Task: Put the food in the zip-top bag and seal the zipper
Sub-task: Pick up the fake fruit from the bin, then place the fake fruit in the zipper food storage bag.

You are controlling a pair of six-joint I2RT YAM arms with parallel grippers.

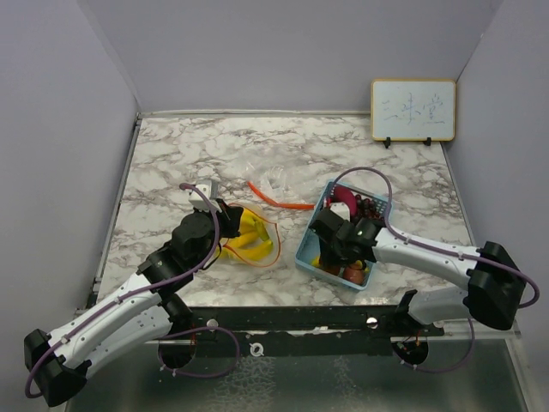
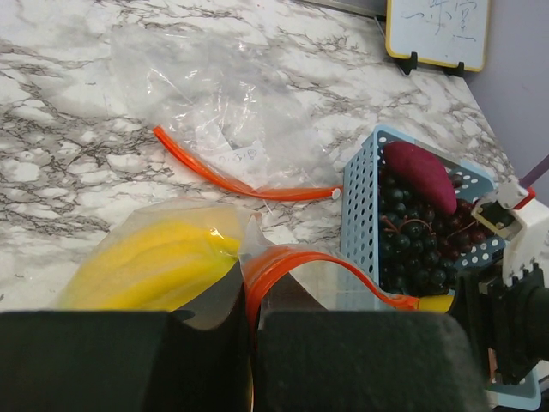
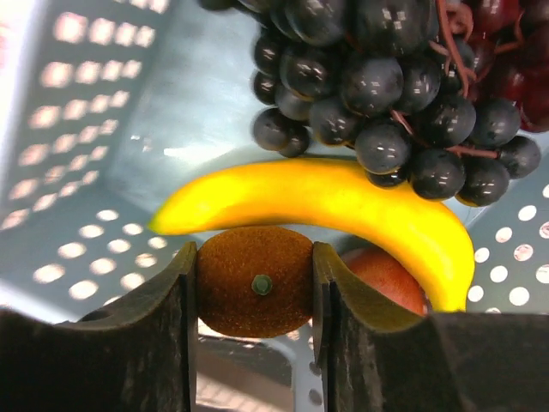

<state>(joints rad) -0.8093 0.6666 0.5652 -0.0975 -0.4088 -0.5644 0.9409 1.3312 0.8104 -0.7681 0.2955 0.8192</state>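
A zip-top bag [image 1: 250, 242] holding yellow bananas [image 2: 146, 266] lies in front of my left arm. My left gripper [image 2: 251, 343] is shut on its orange zipper strip [image 2: 296, 260]. Inside the light blue basket [image 1: 306, 254], my right gripper [image 3: 255, 292] has both fingers pressed against an orange. Just beyond it lie a single banana [image 3: 326, 202], dark purple grapes [image 3: 386, 94] and a red round fruit [image 3: 386, 275]. The magenta oblong piece [image 2: 420, 176] rests at the basket's far end.
A second clear bag [image 2: 214, 94] with an orange zipper [image 2: 223, 180] lies flat on the marble table [image 1: 171, 163] behind the first. A small whiteboard [image 1: 413, 110] stands at the back right. Grey walls enclose the table on three sides.
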